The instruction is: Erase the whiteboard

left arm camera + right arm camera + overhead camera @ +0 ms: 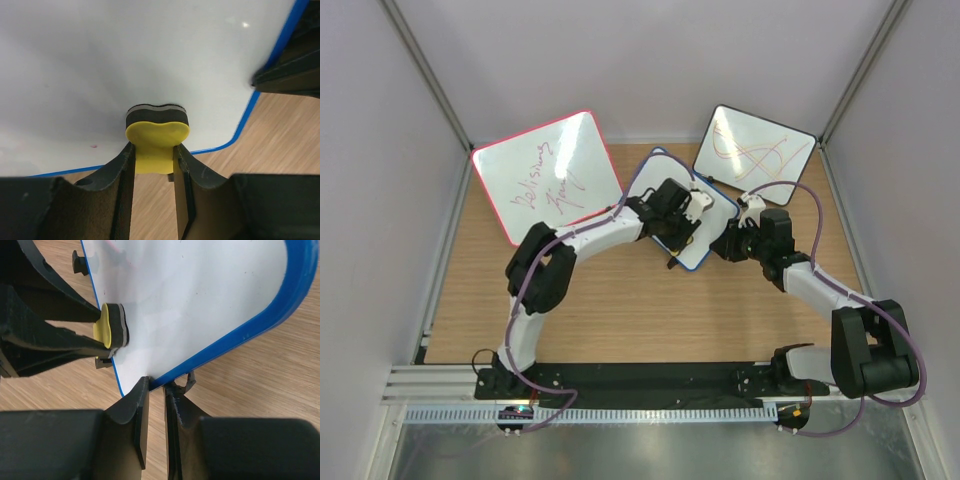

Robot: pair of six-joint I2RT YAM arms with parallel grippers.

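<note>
Fingers (122,172) of the left gripper (155,150) were closed on the yellow tab of an eraser (157,131), with its dark felt face pressed flat on the board. Fingers (137,410) of the right gripper (156,389) were pinched on the blue frame (280,305) near a rounded corner, steadying it.

Worktop (620,310): wood-grain, carrying three boards toward its far edge.

Whiteboard (705,245): at the middle of the far edge, turned cornerwise. It lay between a pink-framed board (545,175) toward the far left corner and a black-framed board (755,150) toward the far right corner. The surface around the eraser read clean in both wrist views.

Residue: a faint pink trace (117,248) at the far end, and a small red speck (93,146) just beside the frame.

Assessment: wiping appeared well advanced. Good practice would be flat felt, steady pressure and overlapping strokes carried out to the frame, so that the speck is taken. The right-hand grip should be firm enough that the board does not slide or tip on its black feet (77,262). The eraser sat shallow in the fingers, so excess side load might twist it out.
</note>
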